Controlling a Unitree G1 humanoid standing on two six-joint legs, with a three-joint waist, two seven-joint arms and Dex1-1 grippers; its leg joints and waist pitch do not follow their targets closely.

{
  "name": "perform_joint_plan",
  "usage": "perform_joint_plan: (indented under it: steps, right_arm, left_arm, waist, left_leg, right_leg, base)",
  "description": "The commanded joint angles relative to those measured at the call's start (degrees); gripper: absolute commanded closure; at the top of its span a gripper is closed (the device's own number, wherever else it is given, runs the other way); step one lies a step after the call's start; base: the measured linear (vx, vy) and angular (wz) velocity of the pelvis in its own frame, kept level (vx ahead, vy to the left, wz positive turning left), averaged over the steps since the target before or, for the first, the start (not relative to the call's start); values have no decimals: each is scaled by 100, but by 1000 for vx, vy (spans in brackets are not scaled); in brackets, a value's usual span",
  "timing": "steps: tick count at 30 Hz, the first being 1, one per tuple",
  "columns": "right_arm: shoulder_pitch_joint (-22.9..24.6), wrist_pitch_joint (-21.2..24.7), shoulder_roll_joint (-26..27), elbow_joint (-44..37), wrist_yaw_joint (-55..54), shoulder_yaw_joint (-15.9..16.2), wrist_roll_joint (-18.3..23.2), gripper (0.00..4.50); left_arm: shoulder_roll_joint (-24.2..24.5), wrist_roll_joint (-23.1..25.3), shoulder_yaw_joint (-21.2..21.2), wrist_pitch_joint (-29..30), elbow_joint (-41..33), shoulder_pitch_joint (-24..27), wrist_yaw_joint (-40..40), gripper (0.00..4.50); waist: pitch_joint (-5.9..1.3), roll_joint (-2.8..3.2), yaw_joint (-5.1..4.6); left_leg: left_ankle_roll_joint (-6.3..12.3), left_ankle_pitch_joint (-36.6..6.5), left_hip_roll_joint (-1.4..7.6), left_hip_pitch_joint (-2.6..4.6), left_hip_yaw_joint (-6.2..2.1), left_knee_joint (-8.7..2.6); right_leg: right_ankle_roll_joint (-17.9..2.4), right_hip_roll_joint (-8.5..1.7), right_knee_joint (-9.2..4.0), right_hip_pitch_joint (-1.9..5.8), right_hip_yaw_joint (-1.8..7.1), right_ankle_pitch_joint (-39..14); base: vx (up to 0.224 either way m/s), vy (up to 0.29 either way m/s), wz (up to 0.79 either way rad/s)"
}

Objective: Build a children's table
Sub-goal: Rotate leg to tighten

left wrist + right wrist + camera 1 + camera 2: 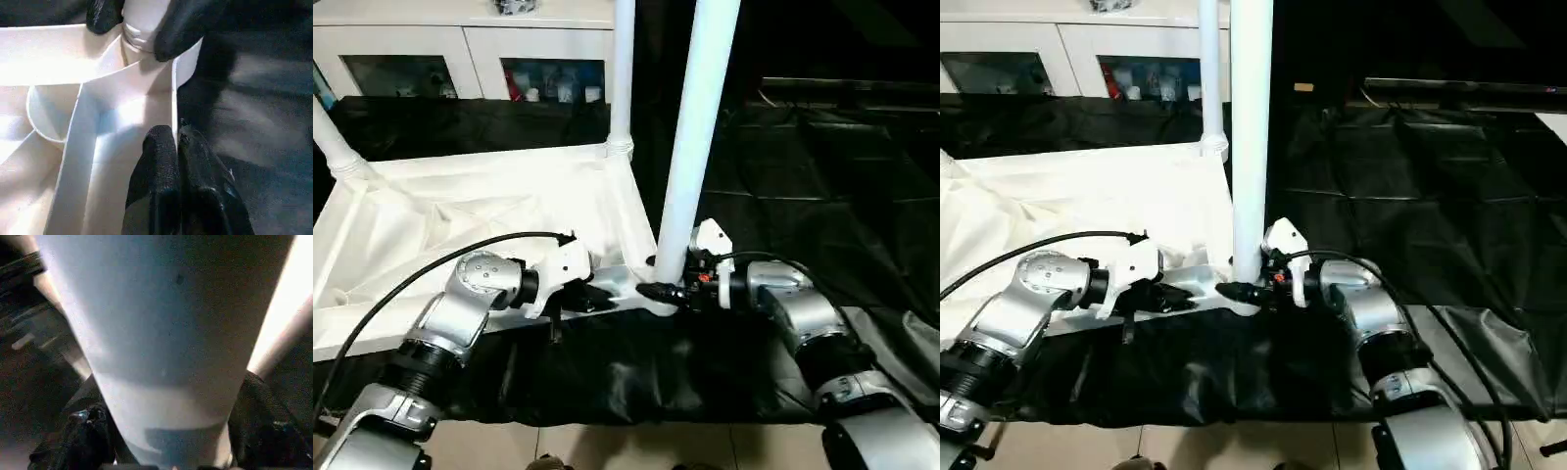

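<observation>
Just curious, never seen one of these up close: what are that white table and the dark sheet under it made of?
The upturned white square table top and its round tapered white legs look like moulded plastic: smooth, slightly glossy, with thin ribs underneath. The black sheet beneath seems a shiny plastic film or coated cloth, judging by its creases and glare; which one, I can't tell.

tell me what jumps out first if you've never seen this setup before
The tall white leg rising from the near corner of the upturned tabletop catches the eye first, with the right pincer clamped around its base. Next is the left pincer, shut on the tabletop's near rim close to that corner. Behind, two more legs stand in their corners before a glass-doored cabinet.
</observation>
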Motion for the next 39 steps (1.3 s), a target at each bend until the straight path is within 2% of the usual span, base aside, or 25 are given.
perform_joint_plan:
  steps: [1, 2, 4, 8, 9, 10, 11, 13, 14, 15, 16, 17, 18, 19, 24, 26, 29, 30, 32, 33, 34, 36, 37, 38, 39]
  right_arm:
    - [-25, 187, 390, 278, -1150, -40, -206, 192]
    - [-79, 232, 673, 400, -2007, -271, -183, 192]
    - [-125, 241, 907, 506, -2657, -406, -186, 192]
    - [-251, 113, 1283, 707, -3596, -480, -247, 192]
    - [-308, 72, 1389, 782, -3815, -518, -232, 192]
    - [-336, 46, 1435, 814, -3883, -535, -221, 192]
    - [-369, -11, 1492, 839, -3988, -548, -244, 157]
    - [-400, -96, 1538, 832, -3970, -597, -221, 122]
    - [-429, -147, 1562, 833, -3938, -675, -165, 122]
    - [-453, -242, 1520, 789, -3739, -769, -28, 116]
    - [-463, -284, 1449, 758, -3585, -794, 25, 102]
    - [-481, -313, 1370, 750, -3430, -788, 55, 87]
    - [-488, -323, 1282, 739, -3295, -755, 48, 78]
    - [-488, -321, 1232, 729, -3221, -729, 34, 73]
    - [-279, -112, 650, 597, -1942, -171, -274, 67]
    - [-164, -177, 424, 528, -1476, 63, -421, 67]
    - [95, -159, 68, 160, -206, 372, -284, 67]
    - [146, -130, 27, 70, 2, 428, -252, 67]
    - [263, -115, -86, -172, 509, 598, -162, 67]
    - [349, -20, -172, -405, 922, 732, -37, 67]
    - [352, -16, -175, -414, 938, 736, -32, 67]
    - [425, 172, -298, -728, 1566, 918, 159, 67]
    - [448, 203, -335, -813, 1752, 975, 197, 82]
    - [462, 248, -365, -873, 1904, 1037, 216, 82]
    - [472, 275, -384, -911, 2005, 1068, 217, 92]
  left_arm:
    - [-502, 112, -227, 113, 135, -178, 508, 450]
    - [-845, 177, -188, 266, 316, -327, 977, 450]
    - [-1128, 213, -159, 396, 441, -441, 1334, 450]
    - [-1584, 312, -99, 486, 677, -654, 2047, 450]
    - [-1685, 352, -95, 486, 724, -704, 2197, 450]
    - [-1718, 372, -104, 479, 732, -721, 2231, 450]
    - [-1752, 417, -133, 435, 742, -740, 2257, 450]
    - [-1744, 486, -182, 367, 714, -736, 2214, 450]
    - [-1729, 523, -202, 349, 694, -723, 2182, 450]
    - [-1635, 513, -241, 318, 602, -660, 2007, 450]
    - [-1533, 490, -290, 199, 529, -597, 1807, 450]
    - [-1435, 472, -324, 161, 471, -542, 1649, 450]
    - [-1352, 463, -360, 108, 424, -495, 1518, 450]
    - [-1308, 458, -378, 62, 403, -472, 1447, 450]
    - [-916, 367, -425, -280, 292, -292, 836, 450]
    - [-806, 285, -391, -349, 260, -245, 619, 450]
    - [-588, 16, -319, -409, 148, -190, 140, 450]
    - [-548, -11, -314, -424, 123, -175, 85, 450]
    - [-443, -48, -309, -439, 114, -161, -61, 450]
    - [-348, -94, -296, -454, 98, -140, -197, 450]
    - [-345, -95, -296, -455, 98, -140, -201, 450]
    - [-209, -139, -294, -471, 89, -117, -410, 450]
    - [-168, -152, -292, -468, 75, -104, -481, 450]
    - [-108, -149, -298, -484, 54, -84, -544, 450]
    - [-67, -151, -303, -494, 38, -71, -586, 450]
  waist:
    - [-264, -4, -9]
    - [-262, 5, -13]
    - [-274, 8, -15]
    - [-309, 13, -10]
    - [-321, 42, -11]
    - [-325, 29, -6]
    - [-348, 31, 6]
    - [-361, 46, 16]
    - [-365, 46, 13]
    - [-371, 47, 18]
    - [-374, 79, 19]
    - [-387, 67, 12]
    - [-394, 68, 15]
    - [-403, 105, -10]
    - [-431, 151, 0]
    - [-414, 143, 10]
    - [-389, 154, 38]
    - [-396, 130, 41]
    - [-387, 123, 44]
    - [-365, 69, 36]
    - [-378, 98, 57]
    - [-348, 25, 57]
    - [-354, 57, 71]
    - [-336, -6, 64]
    - [-340, 26, 80]
  left_leg:
    - [56, -1563, 118, 35, -2, -406]
    - [1, -1496, 114, 43, -2, -413]
    - [-88, -1516, 117, 67, -10, -415]
    - [-4, -1441, 102, 11, -6, -403]
    - [-14, -1391, 99, 10, -5, -398]
    - [-15, -1370, 99, 29, 3, -392]
    - [19, -1291, 89, 29, 15, -373]
    - [88, -1185, 88, -4, 13, -365]
    - [121, -1096, 90, -28, 8, -365]
    - [138, -1062, 89, -36, 4, -365]
    - [156, -1030, 94, -42, -4, -362]
    - [182, -1005, 98, -35, 0, -352]
    - [202, -969, 99, -39, -6, -349]
    - [224, -895, 96, -66, -11, -341]
    - [360, -755, 88, -41, 11, -284]
    - [359, -883, 97, -39, 18, -292]
    - [316, -1175, 128, -28, 20, -316]
    - [316, -1189, 128, -18, 24, -310]
    - [334, -1241, 135, -20, 22, -316]
    - [349, -1275, 143, -27, 30, -327]
    - [353, -1277, 143, -15, 16, -325]
    - [370, -1282, 141, -23, 22, -337]
    - [390, -1236, 148, -19, 18, -334]
    - [412, -1207, 151, -29, 24, -338]
    - [414, -1168, 152, -34, 16, -342]
  right_leg:
    - [-1090, -338, -482, 264, 297, -1953]
    - [-977, -344, -507, 240, 311, -2147]
    - [-905, -339, -518, 217, 308, -2264]
    - [-872, -326, -500, 243, 294, -1892]
    - [-884, -325, -490, 239, 299, -1819]
    - [-901, -317, -491, 229, 296, -1716]
    - [-953, -313, -472, 237, 302, -1495]
    - [-986, -313, -441, 265, 296, -1249]
    - [-1005, -301, -416, 281, 287, -1088]
    - [-1012, -310, -408, 294, 284, -1030]
    - [-1047, -315, -394, 298, 280, -950]
    - [-1096, -310, -377, 303, 282, -786]
    - [-1131, -308, -357, 312, 279, -667]
    - [-1198, -300, -333, 338, 271, -438]
    - [-1472, -281, -276, 356, 261, 143]
    - [-1484, -289, -297, 360, 258, -19]
    - [-1419, -296, -339, 356, 258, -553]
    - [-1407, -292, -345, 361, 261, -588]
    - [-1414, -289, -344, 354, 267, -635]
    - [-1396, -291, -360, 334, 269, -749]
    - [-1370, -303, -353, 347, 270, -866]
    - [-1329, -302, -378, 331, 271, -1064]
    - [-1315, -313, -372, 324, 278, -1106]
    - [-1291, -311, -385, 318, 279, -1135]
    - [-1257, -324, -377, 318, 280, -1226]
  base:
    - [0, 0, 0]
    - [0, 0, 0]
    - [0, 0, 0]
    - [0, 0, 0]
    - [0, 0, 0]
    - [0, 0, 0]
    - [0, 0, 0]
    - [0, 0, 0]
    - [0, 0, 0]
    - [0, 0, 0]
    - [0, 0, 0]
    - [0, 0, 0]
    - [0, 0, 0]
    - [0, 0, 0]
    - [0, 0, 0]
    - [0, 0, 0]
    - [0, 0, 0]
    - [0, 0, 0]
    - [0, 0, 0]
    - [0, 0, 0]
    - [0, 0, 0]
    - [0, 0, 0]
    - [0, 0, 0]
    - [0, 0, 0]
    - [0, 0, 0]
